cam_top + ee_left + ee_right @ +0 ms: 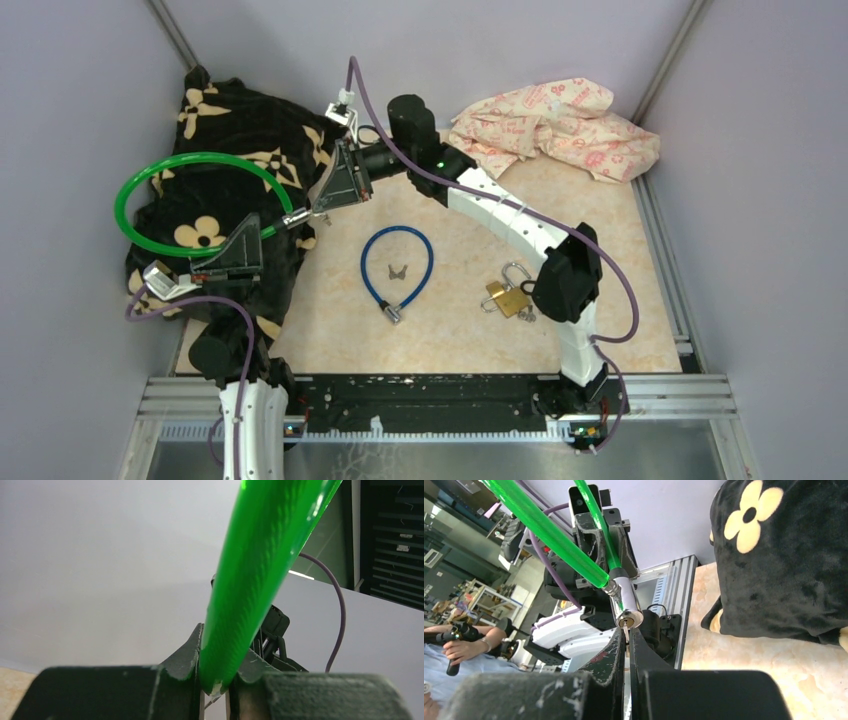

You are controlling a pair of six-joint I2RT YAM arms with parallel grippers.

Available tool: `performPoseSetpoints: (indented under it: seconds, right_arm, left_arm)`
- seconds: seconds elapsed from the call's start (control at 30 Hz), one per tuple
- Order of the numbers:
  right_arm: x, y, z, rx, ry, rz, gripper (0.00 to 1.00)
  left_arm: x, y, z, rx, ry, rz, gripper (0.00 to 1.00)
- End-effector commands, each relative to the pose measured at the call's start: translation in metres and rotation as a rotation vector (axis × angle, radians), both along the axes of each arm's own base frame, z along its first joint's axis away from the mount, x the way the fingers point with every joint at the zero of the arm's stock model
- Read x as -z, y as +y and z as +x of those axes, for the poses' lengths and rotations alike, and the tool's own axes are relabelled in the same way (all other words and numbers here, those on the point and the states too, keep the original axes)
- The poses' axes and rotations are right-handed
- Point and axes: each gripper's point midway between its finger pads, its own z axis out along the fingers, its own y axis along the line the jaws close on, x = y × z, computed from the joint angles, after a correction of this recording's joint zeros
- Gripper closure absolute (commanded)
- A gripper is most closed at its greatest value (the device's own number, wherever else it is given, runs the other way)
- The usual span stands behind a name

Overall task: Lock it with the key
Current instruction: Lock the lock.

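Note:
A green cable lock (190, 160) loops over the black flowered cloth at the left. My left gripper (262, 233) is shut on the green cable (250, 580) just behind its silver lock cylinder (296, 217). My right gripper (322, 208) is shut on a small key (626, 631), whose blade sits in the keyhole of the silver cylinder (629, 607). The green cable (549, 530) runs up and left from the cylinder in the right wrist view.
A blue cable lock (397, 268) with two keys (399, 271) inside its loop lies mid-table. A brass padlock (508, 296) with keys lies under the right arm. A black flowered cloth (230, 130) is at the left, a pink patterned cloth (555, 120) at the back right.

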Motion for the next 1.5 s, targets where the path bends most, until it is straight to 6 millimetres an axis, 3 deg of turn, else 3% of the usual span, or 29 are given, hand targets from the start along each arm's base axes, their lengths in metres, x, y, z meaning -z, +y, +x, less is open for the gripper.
performPoseSetpoints:
  seconds: [0.0,0.1,0.2,0.33,0.53,0.73,1.0,1.03,1.1,1.13,1.17,1.2,1.4,1.47]
  right_arm:
    - [-0.024,-0.005,-0.017,-0.043,-0.086,0.066,1.00]
    - [-0.029,-0.004,-0.023,-0.023,-0.201,0.098,1.00]
    - [-0.034,0.001,-0.032,0.027,-0.428,0.142,1.00]
    - [-0.018,0.008,-0.036,0.104,-0.792,0.149,1.00]
    - [-0.019,0.002,-0.020,0.231,-1.209,0.181,1.00]
    - [-0.014,0.001,-0.009,0.311,-1.428,0.170,1.00]
    - [-0.010,-0.005,-0.001,0.336,-1.445,0.108,1.00]
    - [-0.008,-0.007,-0.001,0.336,-1.423,0.087,0.88]
    - [-0.009,-0.014,0.002,0.342,-1.387,0.062,0.47]
    - [-0.014,-0.018,0.003,0.359,-1.370,0.063,0.35]
    - [-0.015,-0.023,0.005,0.369,-1.350,0.063,0.14]
    - [-0.017,-0.028,0.005,0.378,-1.339,0.064,0.03]
    - [-0.012,-0.029,0.001,0.310,-1.258,0.002,0.02]
    - [-0.011,-0.024,-0.003,0.267,-1.232,-0.001,0.09]
  left_arm:
    - [-0.016,-0.002,-0.016,-0.007,-0.083,0.016,1.00]
    - [-0.011,0.000,-0.010,0.004,-0.049,-0.007,1.00]
    - [-0.005,0.000,-0.003,0.016,-0.010,-0.021,1.00]
    - [0.000,-0.003,0.003,0.043,0.027,-0.021,1.00]
    - [0.007,-0.004,0.013,0.059,0.088,-0.021,1.00]
    - [0.014,-0.009,0.020,0.064,0.114,0.029,1.00]
    - [0.008,-0.013,0.013,0.047,0.060,0.094,1.00]
    - [0.007,-0.014,0.013,0.040,0.053,0.104,1.00]
    - [0.007,-0.014,0.012,0.031,0.044,0.113,1.00]
    - [0.006,-0.014,0.011,0.031,0.040,0.115,1.00]
    - [0.006,-0.014,0.011,0.032,0.038,0.117,1.00]
    - [0.006,-0.014,0.011,0.030,0.038,0.116,1.00]
    - [0.005,-0.014,0.010,0.035,0.034,0.116,1.00]
    - [0.005,-0.015,0.009,0.036,0.032,0.115,1.00]
